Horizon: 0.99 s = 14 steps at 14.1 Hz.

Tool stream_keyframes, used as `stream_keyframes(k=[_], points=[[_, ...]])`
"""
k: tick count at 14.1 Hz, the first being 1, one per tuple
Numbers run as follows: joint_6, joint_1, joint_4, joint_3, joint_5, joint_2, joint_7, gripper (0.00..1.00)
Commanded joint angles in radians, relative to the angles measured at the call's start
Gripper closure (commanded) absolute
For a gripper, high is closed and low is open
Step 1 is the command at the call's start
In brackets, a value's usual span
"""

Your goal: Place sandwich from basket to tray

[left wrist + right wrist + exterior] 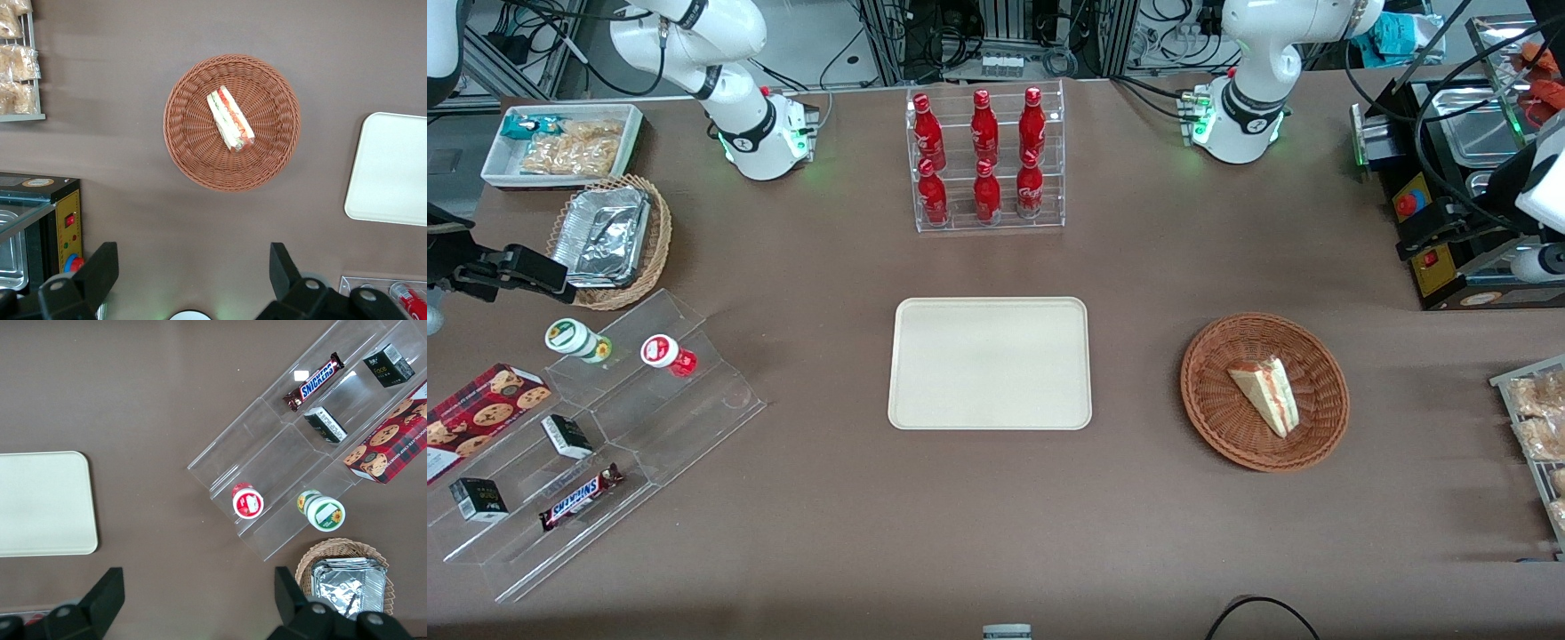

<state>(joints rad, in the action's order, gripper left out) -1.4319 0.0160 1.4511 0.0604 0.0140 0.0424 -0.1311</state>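
1. Wide brown table (827,533) spread out far below the gripper (193,273), nothing between them but air.
2. Cream tray (990,363) lying flat and bare, off to one side of the gripper, toward the parked arm's end of the table.
3. Reddish-brown wicker basket (231,123) sitting well beneath the gripper, just ahead of its fingertips in the wrist view, well apart from the tray.
4. Gripper itself hanging high above the table, fingers (100,270) spread wide, holding nothing.
5. Sandwich (230,118) resting on its side inside the basket, near the middle, pink and green layers showing, well clear of the spread fingers.
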Motion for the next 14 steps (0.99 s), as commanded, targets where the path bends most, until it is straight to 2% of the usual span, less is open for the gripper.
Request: stream_keyframes(k=[1, 5, 10, 14], points=[[0.018, 0.018, -0.014, 0.015, -0.002, 0.002, -0.005, 0.0], [0.018, 0.018, -0.017, 0.015, -0.005, 0.007, -0.021, 0.0], [-0.011, 0.018, 0.057, 0.015, -0.005, 0.069, -0.166, 0.0], [-0.261, -0.007, 0.251, 0.018, 0.003, 0.123, -0.404, 0.0]])
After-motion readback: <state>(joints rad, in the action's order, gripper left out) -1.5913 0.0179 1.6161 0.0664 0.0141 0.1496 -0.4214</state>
